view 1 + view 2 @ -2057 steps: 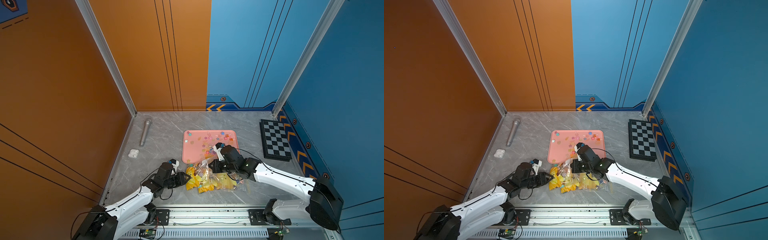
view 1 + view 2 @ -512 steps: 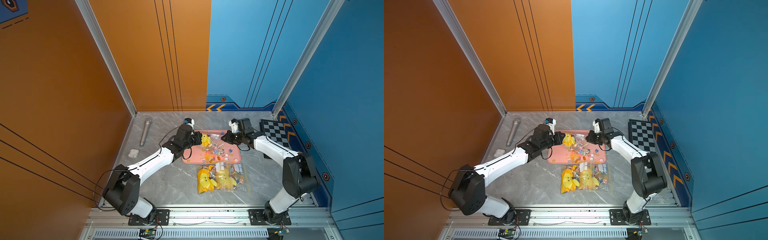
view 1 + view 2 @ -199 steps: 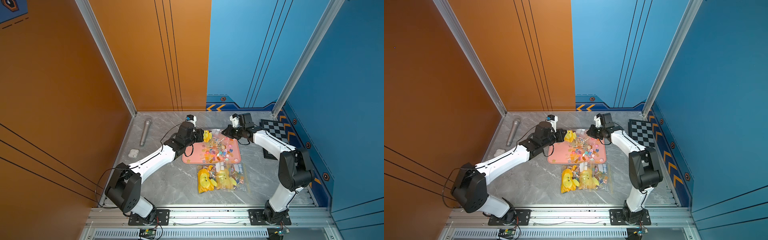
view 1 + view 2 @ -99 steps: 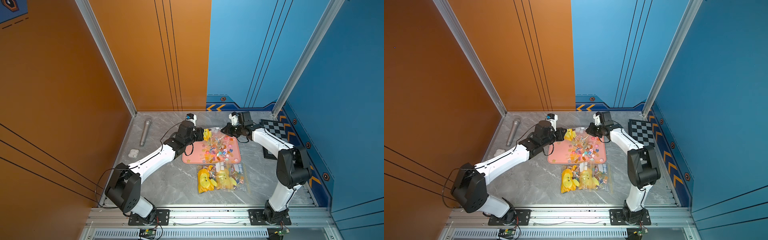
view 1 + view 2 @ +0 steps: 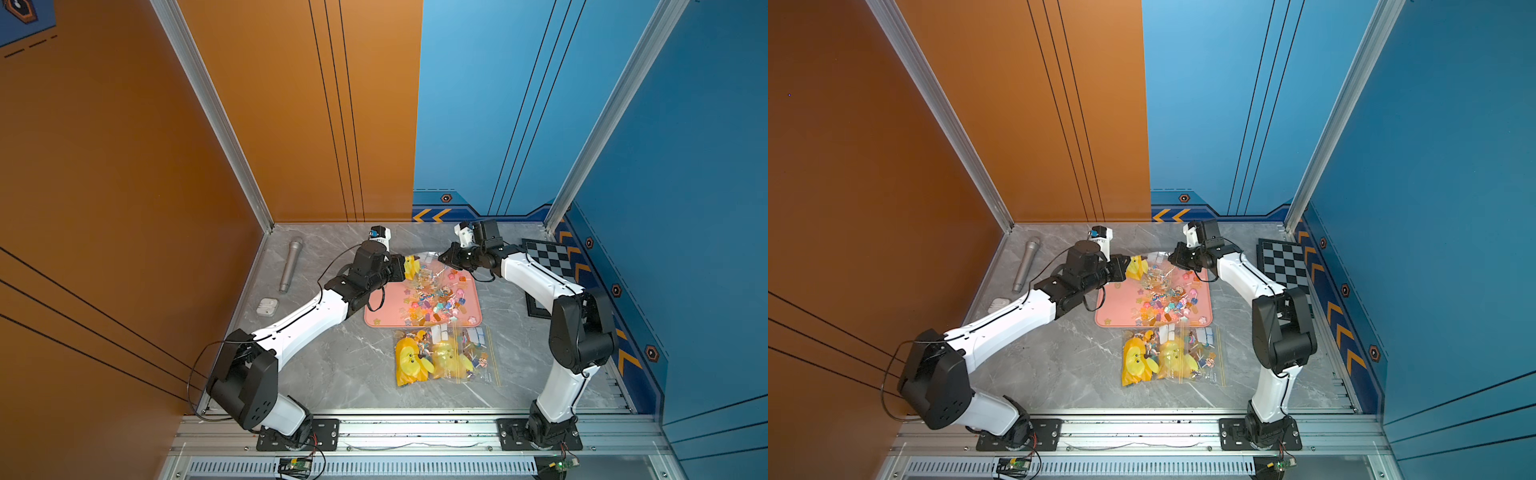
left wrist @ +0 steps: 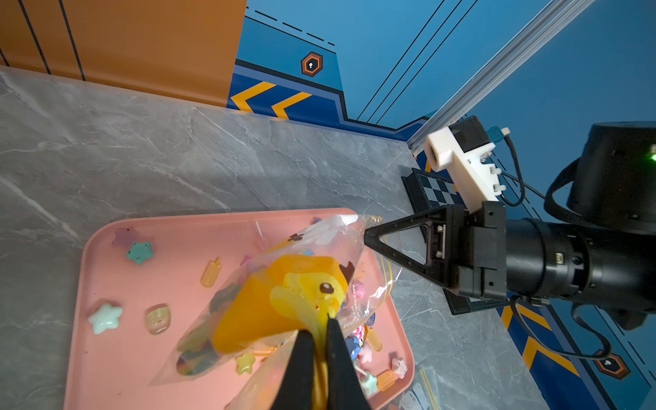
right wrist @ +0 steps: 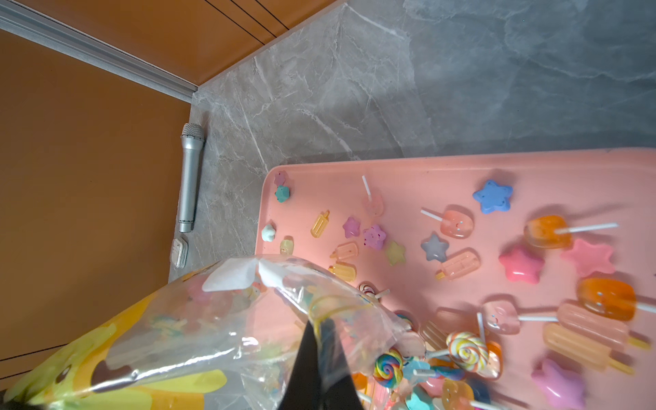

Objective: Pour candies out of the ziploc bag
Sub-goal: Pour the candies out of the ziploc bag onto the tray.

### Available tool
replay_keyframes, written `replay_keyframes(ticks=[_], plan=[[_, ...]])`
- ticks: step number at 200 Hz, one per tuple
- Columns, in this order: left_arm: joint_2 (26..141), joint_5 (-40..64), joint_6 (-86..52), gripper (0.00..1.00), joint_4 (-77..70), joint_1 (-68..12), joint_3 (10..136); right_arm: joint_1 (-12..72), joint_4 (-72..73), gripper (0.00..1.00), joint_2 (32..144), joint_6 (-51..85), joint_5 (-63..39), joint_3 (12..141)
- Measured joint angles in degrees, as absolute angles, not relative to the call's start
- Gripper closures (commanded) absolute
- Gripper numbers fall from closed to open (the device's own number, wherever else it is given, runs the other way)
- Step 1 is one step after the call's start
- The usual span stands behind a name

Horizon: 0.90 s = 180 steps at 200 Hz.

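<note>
Both my claws hold the ziploc bag aloft over the far end of the pink tray. My left claw is clamped tight on its yellow-printed corner, my right claw on the clear one. Most candies lie heaped on the tray, though some show inside the bag. Two more bags, full, lie near the tray on the grey marble tabletop, with orange and blue walls behind.
</note>
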State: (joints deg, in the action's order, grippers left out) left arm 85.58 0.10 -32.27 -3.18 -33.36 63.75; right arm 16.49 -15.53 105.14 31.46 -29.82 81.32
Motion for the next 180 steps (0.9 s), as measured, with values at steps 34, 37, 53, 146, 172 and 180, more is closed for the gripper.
replay_keyframes(ticks=[34,37,53,146,172,180], plan=[[85.2,-0.3,-31.2,1.00,-2.9,-33.3,63.7,16.8,-15.8,1.00,106.4,31.5,-30.0,82.8],[85.1,-0.4,-31.2,1.00,-2.9,-33.3,63.7,16.8,-15.9,1.00,106.6,31.5,-30.0,83.0],[85.1,-0.7,-30.9,1.00,-2.8,-33.2,63.7,17.0,-16.0,1.00,107.6,31.5,-30.3,84.1],[84.4,-1.7,-29.3,1.00,-2.2,-33.2,63.7,17.2,-16.5,1.00,109.9,31.5,-31.3,87.6],[84.4,-2.1,-29.3,1.00,-2.0,-33.1,63.7,17.4,-16.5,1.00,110.5,31.5,-31.4,87.9],[84.4,-2.2,-29.3,1.00,-1.9,-33.0,63.7,17.5,-16.5,1.00,110.7,31.5,-31.5,87.9]])
